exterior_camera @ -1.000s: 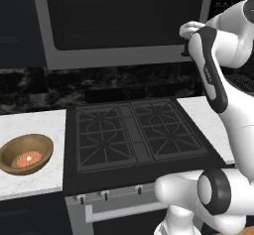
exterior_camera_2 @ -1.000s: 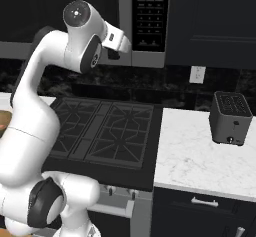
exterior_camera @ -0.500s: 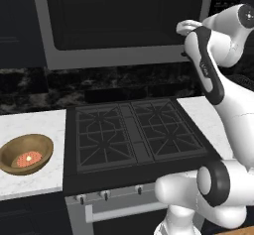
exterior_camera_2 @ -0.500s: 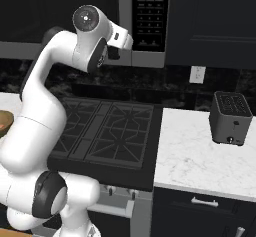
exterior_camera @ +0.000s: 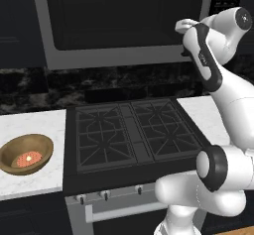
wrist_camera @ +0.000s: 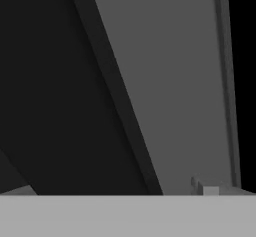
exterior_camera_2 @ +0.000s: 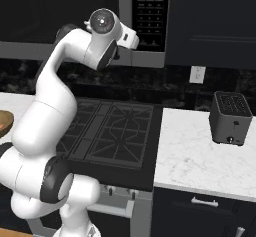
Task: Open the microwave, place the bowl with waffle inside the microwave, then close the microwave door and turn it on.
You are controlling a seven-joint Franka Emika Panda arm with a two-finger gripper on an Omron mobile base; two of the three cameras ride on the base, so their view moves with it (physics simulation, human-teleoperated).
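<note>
step: open microwave | arm has risen to the right edge of the microwave door (exterior_camera: 124, 23), door shut | end effector: cannot tell if open or closed | bowl (exterior_camera: 26, 153) with waffle (exterior_camera: 28, 158) waits on left desk (exterior_camera: 30, 125)

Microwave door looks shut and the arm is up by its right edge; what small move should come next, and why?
Probably ease the hand a little closer to the microwave door at its right side and hook the handle. The door is closed, the bowl with the waffle sits on the counter left of the stove, and the hand view shows the grey door frame very near.
</note>
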